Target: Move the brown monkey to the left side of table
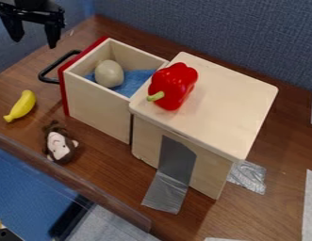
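Honestly, I'd worry about clearance. The brown toy monkey [58, 145] lies on the tabletop [98, 164] between the open wooden drawer [98, 103] and the clear rim [69, 179], so a descent that's slightly off could clip either, or pinch just an ear and drop it. A low slide left might bump the toy banana [20, 106] too. The black gripper [35, 43] is released and empty, up at the upper left, well apart from the monkey.

No text, label, brand, number or sign can be read.
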Controlling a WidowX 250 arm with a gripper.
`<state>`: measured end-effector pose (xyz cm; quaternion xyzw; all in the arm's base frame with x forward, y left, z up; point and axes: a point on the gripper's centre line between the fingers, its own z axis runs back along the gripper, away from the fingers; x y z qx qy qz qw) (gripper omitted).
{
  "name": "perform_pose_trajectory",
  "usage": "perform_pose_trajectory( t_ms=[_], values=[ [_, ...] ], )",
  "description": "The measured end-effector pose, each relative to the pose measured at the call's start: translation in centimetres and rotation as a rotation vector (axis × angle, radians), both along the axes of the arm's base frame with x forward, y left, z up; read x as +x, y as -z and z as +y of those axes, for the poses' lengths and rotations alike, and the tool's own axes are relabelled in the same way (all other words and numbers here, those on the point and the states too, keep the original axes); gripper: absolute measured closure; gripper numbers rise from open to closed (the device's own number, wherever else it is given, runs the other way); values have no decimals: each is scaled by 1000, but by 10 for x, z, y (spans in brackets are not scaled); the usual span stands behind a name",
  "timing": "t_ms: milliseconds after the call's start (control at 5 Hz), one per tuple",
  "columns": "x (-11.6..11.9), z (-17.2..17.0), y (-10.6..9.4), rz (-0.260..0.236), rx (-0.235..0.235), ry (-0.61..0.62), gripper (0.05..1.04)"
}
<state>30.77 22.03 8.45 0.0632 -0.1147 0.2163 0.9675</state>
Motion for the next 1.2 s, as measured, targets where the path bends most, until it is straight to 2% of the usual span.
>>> perform_pose_trajectory(
  t_ms=[200, 400, 600, 800, 1200],
  values=[
    [-4, -3, 14, 33, -25, -2, 83],
    [-38, -29, 19, 73, -53, 31, 83],
    [-67, -60, 14, 61, -93, 100, 84],
    [-86, -89, 23, 98, -119, 139, 85],
    [-84, -132, 49, 131, -132, 212, 85]
  ],
)
